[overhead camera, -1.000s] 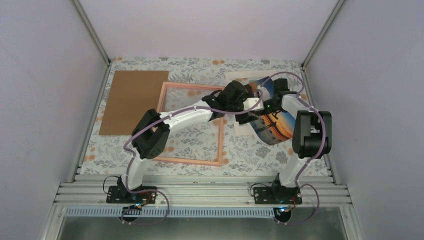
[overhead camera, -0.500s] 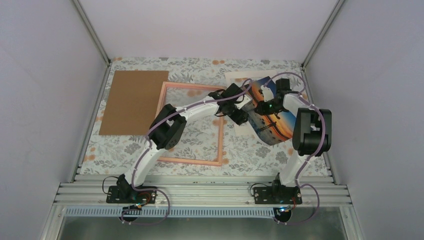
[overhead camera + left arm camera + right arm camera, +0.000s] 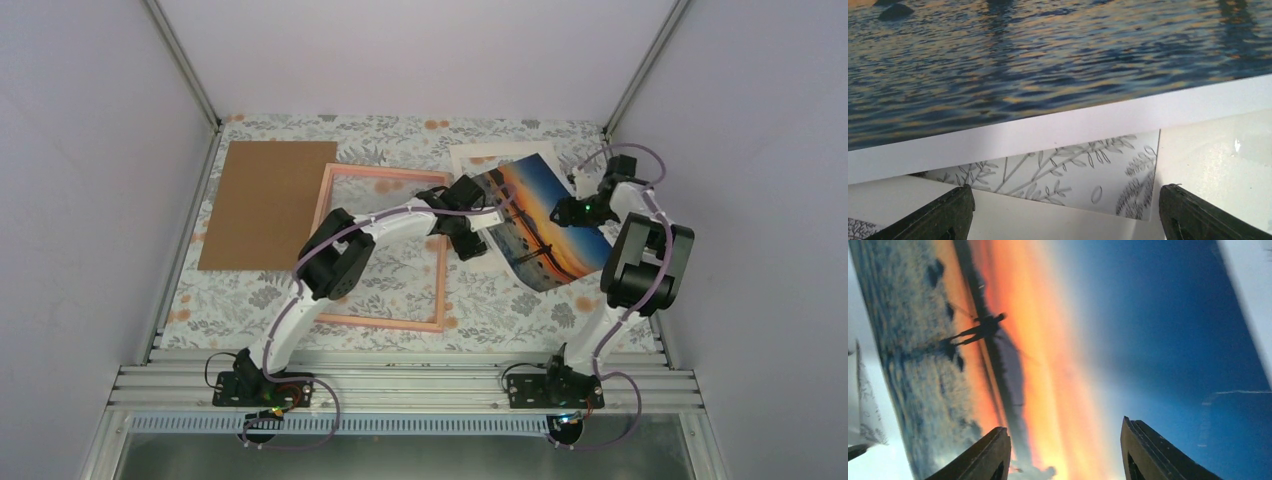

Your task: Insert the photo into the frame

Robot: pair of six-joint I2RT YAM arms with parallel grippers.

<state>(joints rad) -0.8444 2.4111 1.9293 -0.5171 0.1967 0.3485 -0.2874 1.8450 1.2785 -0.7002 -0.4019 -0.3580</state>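
Floral table point(image 3: 500, 300). Photo point(image 3: 540, 225) lies right of pink frame point(image 3: 380, 322), outside it, overlapping white mat point(image 3: 480, 157). Left gripper point(image 3: 1066, 195) at photo's white edge, jaws wide, empty. Right gripper point(image 3: 1064, 427) over photo, jaws apart, empty.

A bench covered in a pale cloth printed with grey leaves and small orange blossoms point(image 3: 250, 300) fills the bottom of a boxed enclosure. A plain, matte, lavender-grey back wall panel point(image 3: 420, 60) rises behind it, with a matching left wall panel point(image 3: 90, 200) and right wall panel point(image 3: 760, 200) closing in the sides. Slim silver aluminium corner posts point(image 3: 185, 65) mark the seams where the panels meet. Along the near edge run grooved silver aluminium rails point(image 3: 400, 385), then a finely slotted metal strip point(image 3: 400, 423) and a dull grey metal sheet point(image 3: 400, 460). The light is soft and even, and shadows on the cloth are faint.
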